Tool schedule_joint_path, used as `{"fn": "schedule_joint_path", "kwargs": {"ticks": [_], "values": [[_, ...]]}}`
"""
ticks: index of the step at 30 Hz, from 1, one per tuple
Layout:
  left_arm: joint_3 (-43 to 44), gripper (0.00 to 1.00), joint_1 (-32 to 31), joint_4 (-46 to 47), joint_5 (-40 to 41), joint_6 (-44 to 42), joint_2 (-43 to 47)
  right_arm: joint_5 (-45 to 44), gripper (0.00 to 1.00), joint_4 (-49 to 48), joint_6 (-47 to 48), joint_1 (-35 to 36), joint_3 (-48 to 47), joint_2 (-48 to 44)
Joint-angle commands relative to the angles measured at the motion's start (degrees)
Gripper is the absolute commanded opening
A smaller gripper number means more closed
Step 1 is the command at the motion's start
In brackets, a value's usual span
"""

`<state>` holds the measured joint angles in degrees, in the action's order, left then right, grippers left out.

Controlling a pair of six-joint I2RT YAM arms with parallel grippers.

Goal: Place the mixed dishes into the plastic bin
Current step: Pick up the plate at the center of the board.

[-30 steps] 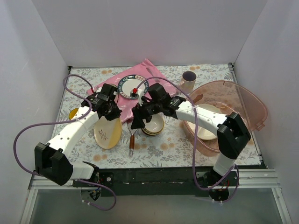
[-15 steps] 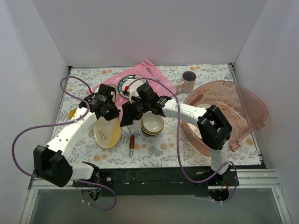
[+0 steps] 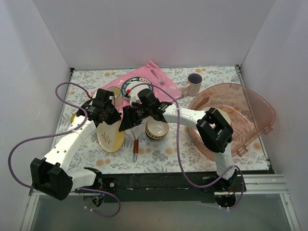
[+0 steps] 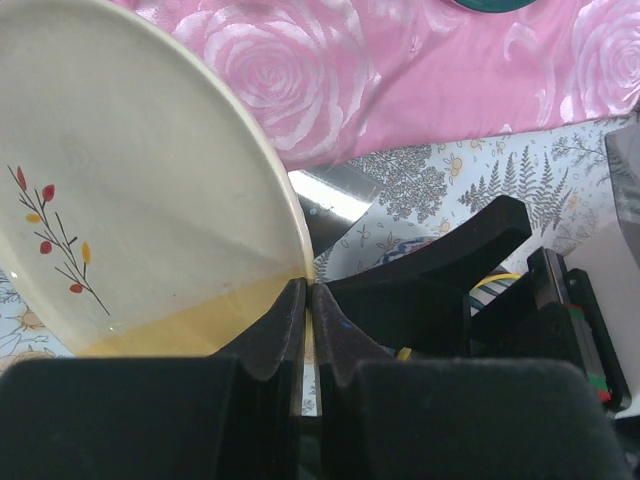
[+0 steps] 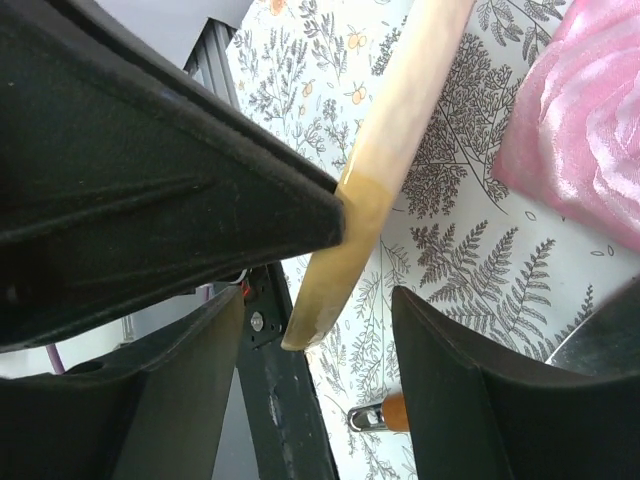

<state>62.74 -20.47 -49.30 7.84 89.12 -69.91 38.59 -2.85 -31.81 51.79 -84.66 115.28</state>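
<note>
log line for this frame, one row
left jaws: shut on cream sprig plate rim | right jaws: open, astride same rim | plate: tilted | plastic bin: at right

We read this as a robotics lab booth, not a home. Plain white panels close in a floral-clothed table at nine, twelve and three o'clock. A left arm and a right arm stand bolted by a metal rail at six o'clock, with purple cables looping loose.

Pink mat, blue-rimmed plate, brown-handled utensil
</note>
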Motion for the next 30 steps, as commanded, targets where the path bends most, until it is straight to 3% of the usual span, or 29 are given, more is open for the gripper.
{"fn": "schedule_joint_path", "kwargs": {"ticks": [1, 9, 12, 20, 22, 23, 27, 30], "values": [[-0.77, 0.0, 0.96, 4.38, -1.77, 2.19, 4.07, 1.32, 0.65, -5.76, -4.48, 0.24, -2.43, 1.78], [-2.53, 0.0, 1.31, 7.72, -2.91, 4.74, 6.8, -0.18, 0.58, -6.46, -5.36, 0.33, -2.96, 3.46], [-3.68, 0.0, 1.4, 9.39, -3.53, 5.8, 8.21, -0.79, 0.5, -6.38, -5.1, 0.42, -3.4, 3.72], [-4.47, 0.02, 1.4, 11.67, -3.62, 6.33, 12.77, -2.72, 0.06, -4.8, -1.41, 0.07, -3.58, 0.91], [-4.47, 0.2, 1.57, 12.38, -3.44, 6.24, 15.15, -3.43, 0.01, -3.92, -0.36, -0.37, -3.06, -0.84], [-4.47, 0.39, 1.57, 13.17, -3.7, 5.89, 15.94, -3.26, 0.01, -3.92, 0.25, -0.63, -2.79, -1.37], [-3.42, 0.78, 1.49, 13.88, -4.06, 3.96, 19.63, -0.36, 0.01, -4.53, 1.58, -1.69, -2.26, -4.19], [-1.92, 0.91, 1.57, 14.49, -4.5, 1.77, 22.27, 2.54, 0.01, -4.71, 2.45, -2.39, -2.79, -6.21]]}}
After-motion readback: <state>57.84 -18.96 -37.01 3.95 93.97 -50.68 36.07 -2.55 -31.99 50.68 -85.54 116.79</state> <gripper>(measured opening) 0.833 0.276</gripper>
